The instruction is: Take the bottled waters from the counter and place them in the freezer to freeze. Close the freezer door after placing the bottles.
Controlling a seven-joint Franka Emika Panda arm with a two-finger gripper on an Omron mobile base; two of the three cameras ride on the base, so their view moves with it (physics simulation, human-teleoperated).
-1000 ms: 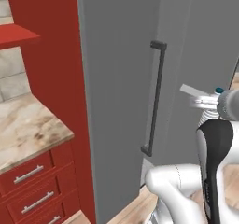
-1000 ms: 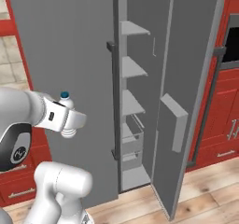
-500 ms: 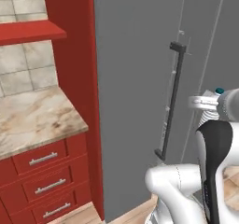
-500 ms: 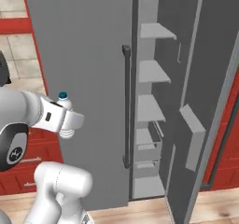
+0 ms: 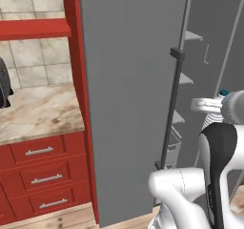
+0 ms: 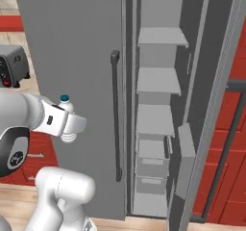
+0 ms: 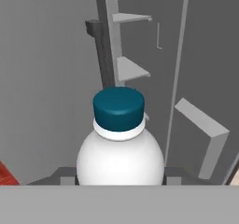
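The freezer [image 6: 158, 129] takes up most of every shot, and its freezer door [image 5: 133, 99] stands swung open with the long dark bar handle [image 6: 115, 114] running down its edge. The right base view looks straight into the compartment — a stack of pale shelves [image 6: 156, 81] with drawers [image 6: 153, 162] low down. The left base view gets just thin slivers of those shelves past the door edge, but it does pick up the counter [image 5: 35, 111] with the red drawers [image 5: 40, 175] under it, off to the side of the fingers. A dark appliance [image 6: 12, 69] sits on the counter in the right base view, cut off by the frame.

The gripper [image 7: 120, 176] is clamped around a bottled water [image 7: 120, 148], which stands upright between the fingers, long axis vertical, teal cap [image 7: 118, 108] on top. In the hand view the cap and rounded shoulder sit right in the middle, and the fingers barely peek out on either side of the bottle's body, so the contact itself is hard to make out. In both base views the cap and a bit of neck poke up above the hand and the ribbed lower part shows below; only the middle is hidden behind it. The label can't be seen anywhere.

The bottle is still outside the freezer — the shelves lie beyond the fingers, with the door handle just off to one side.
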